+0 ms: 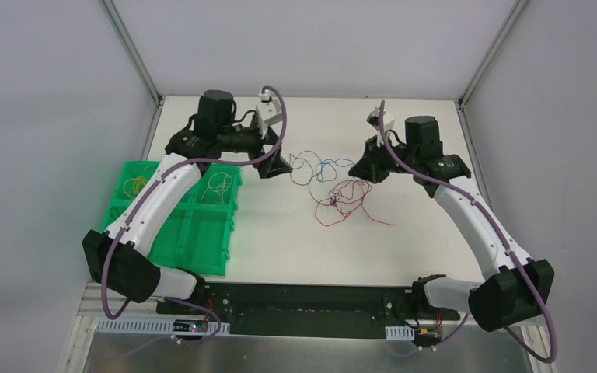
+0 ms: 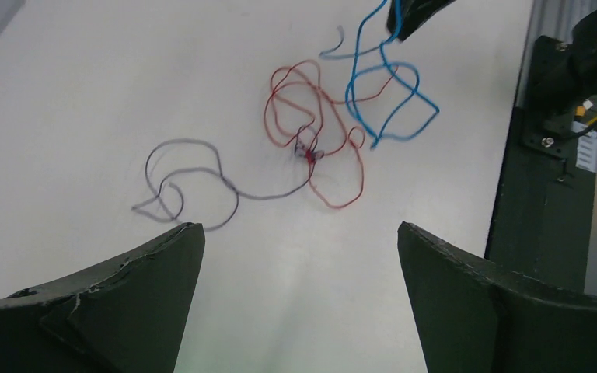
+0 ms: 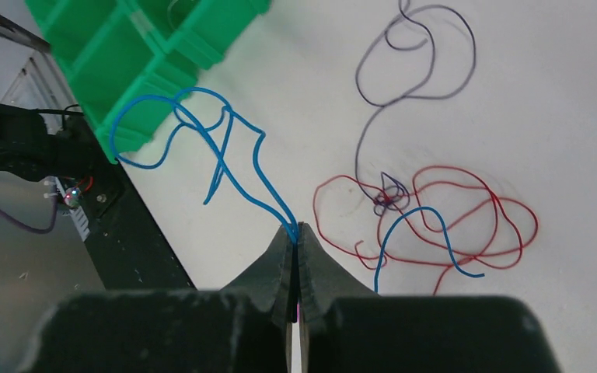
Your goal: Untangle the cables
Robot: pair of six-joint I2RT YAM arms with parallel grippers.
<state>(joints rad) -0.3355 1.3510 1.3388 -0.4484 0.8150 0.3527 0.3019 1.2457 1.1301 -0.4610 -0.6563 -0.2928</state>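
I log the left gripper (image 2: 299,227) spread wide and holding nothing, over the table (image 1: 280,233) by the grey-purple cable (image 2: 268,196). The right gripper (image 3: 297,229) is pinched closed on the blue cable (image 3: 233,175) at mid-table. The red cable (image 2: 267,116) lies just beside, and I cannot make out how the strands cross at the knot (image 3: 385,198).

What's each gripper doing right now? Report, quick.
Left gripper: open, holding nothing.
Right gripper: shut on the blue cable.
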